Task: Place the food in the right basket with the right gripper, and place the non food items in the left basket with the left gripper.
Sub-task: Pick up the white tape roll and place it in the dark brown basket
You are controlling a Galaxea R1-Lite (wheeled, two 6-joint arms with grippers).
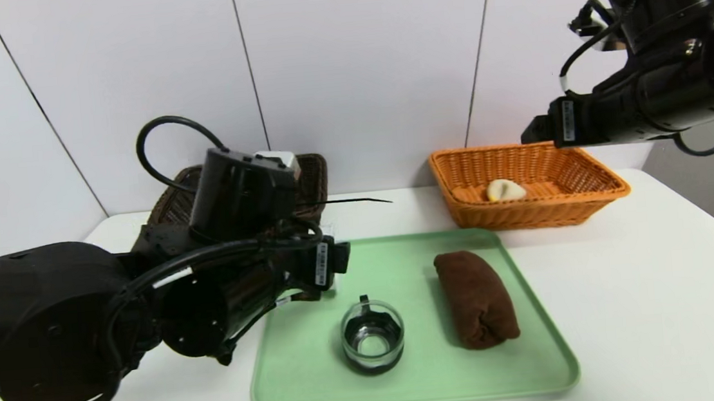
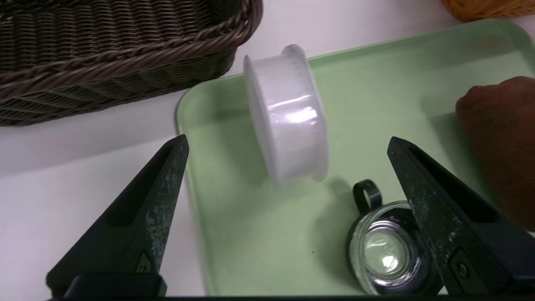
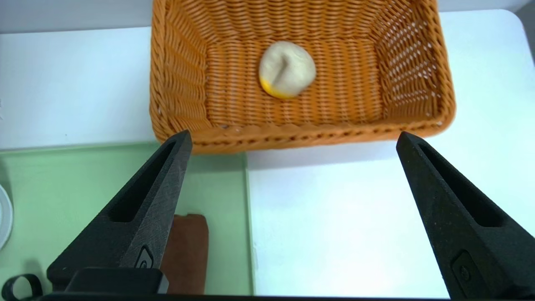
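Note:
A pale bun (image 1: 505, 189) lies inside the orange right basket (image 1: 594, 173). On the green tray (image 1: 411, 376) stand a small glass cup with a black loop (image 1: 372, 341) and a rolled brown towel (image 1: 477, 298). A white plastic roll (image 2: 288, 113) lies on its side at the tray's far left corner, hidden by the arm in the head view. My left gripper (image 2: 287, 138) hangs open over the tray's left part, holding nothing, with the roll just beyond its tips. Raised near the orange basket (image 3: 179, 83), my right gripper (image 3: 293, 136) is open and empty. The bun (image 3: 287, 69) rests on the basket floor.
The dark brown left basket (image 1: 309, 172) stands at the back left, close to the tray's corner, its rim (image 2: 125, 54) near the roll. A white table (image 1: 663, 303) carries everything; a white panelled wall stands behind. A thin black cable tie pokes out from my left arm.

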